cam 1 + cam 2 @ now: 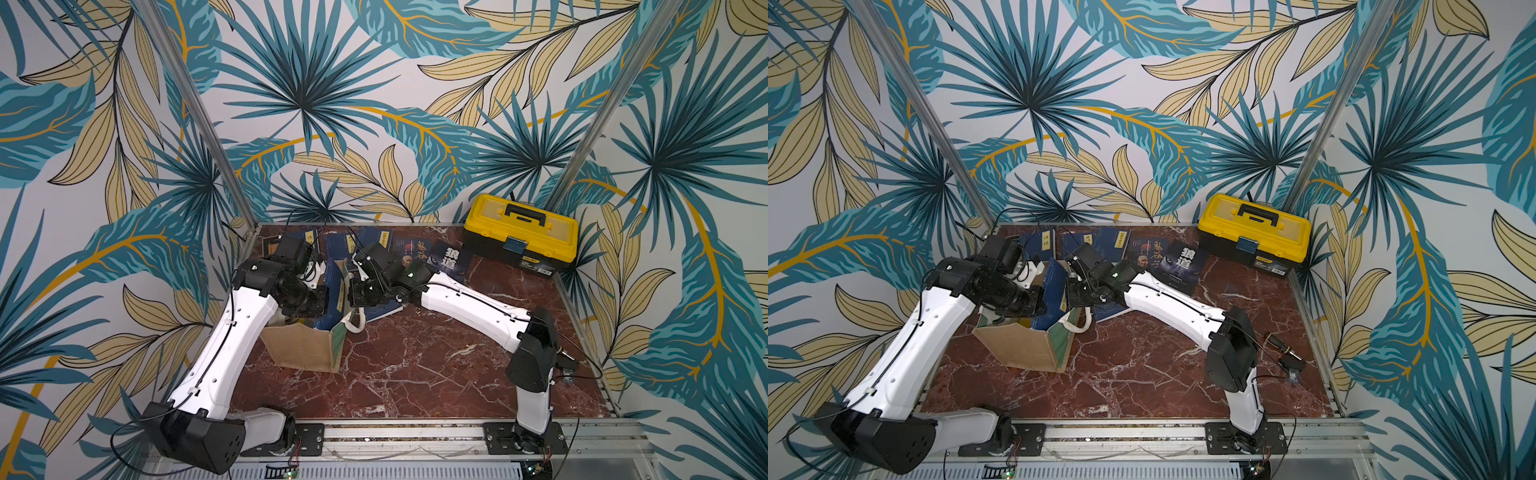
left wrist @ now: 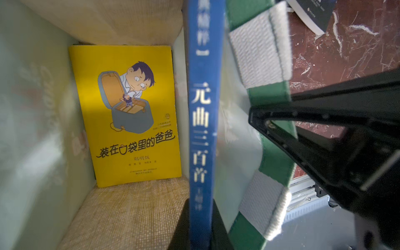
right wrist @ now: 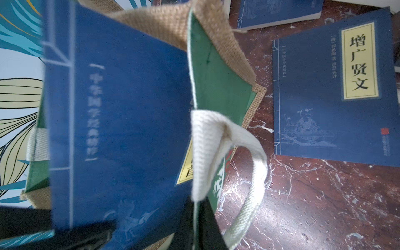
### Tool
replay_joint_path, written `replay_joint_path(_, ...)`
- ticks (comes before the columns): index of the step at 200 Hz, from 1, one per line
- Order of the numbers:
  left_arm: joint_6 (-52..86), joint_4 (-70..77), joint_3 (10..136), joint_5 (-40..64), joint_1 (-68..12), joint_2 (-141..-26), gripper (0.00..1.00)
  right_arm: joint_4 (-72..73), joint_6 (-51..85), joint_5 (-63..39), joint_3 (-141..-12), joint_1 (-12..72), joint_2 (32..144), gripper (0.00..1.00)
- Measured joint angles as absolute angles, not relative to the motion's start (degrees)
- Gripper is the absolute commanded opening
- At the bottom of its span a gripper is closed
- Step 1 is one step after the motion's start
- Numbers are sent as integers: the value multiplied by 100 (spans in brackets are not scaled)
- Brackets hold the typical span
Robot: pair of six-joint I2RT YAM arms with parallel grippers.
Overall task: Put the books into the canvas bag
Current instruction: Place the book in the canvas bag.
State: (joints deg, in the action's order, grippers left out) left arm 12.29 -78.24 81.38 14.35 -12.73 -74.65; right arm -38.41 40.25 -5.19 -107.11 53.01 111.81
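The canvas bag [image 1: 299,349] stands open at the table's left middle, tan with green side panels [image 2: 275,151] and a white handle [image 3: 249,173]. My left gripper [image 2: 200,216] is shut on a blue book [image 2: 202,129] by its spine, upright in the bag's mouth against the right-hand wall. A yellow cartoon book [image 2: 127,112] lies flat on the bag's bottom. My right gripper [image 3: 195,216] is shut on the bag's green rim [image 3: 216,86] beside the handle. In both top views the held blue book [image 1: 334,299] [image 1: 1054,286] sits between the two wrists.
More books lie along the table's back: navy ones [image 1: 376,239] [image 3: 331,97] and dark-covered ones [image 1: 451,257]. One navy book lies under the right wrist [image 1: 386,311]. A yellow-and-black toolbox [image 1: 521,232] fills the back right corner. A small dark tool [image 1: 1283,353] lies by the right edge.
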Motion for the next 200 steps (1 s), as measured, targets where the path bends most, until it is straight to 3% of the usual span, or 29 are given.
replay_joint_path(99, 644, -7258, 7218, 2099, -333, -8193, 8, -3787, 4025, -587, -10685, 5293, 11177, 10)
replay_joint_path(143, 626, -7102, 7188, 1680, -279, -8256, 39, -3769, 4016, -604, -10680, 5293, 11177, 11)
replay_joint_path(200, 692, -7035, 7194, 952, -257, -8117, 49, -3769, 3979, -604, -10680, 5293, 11177, 16)
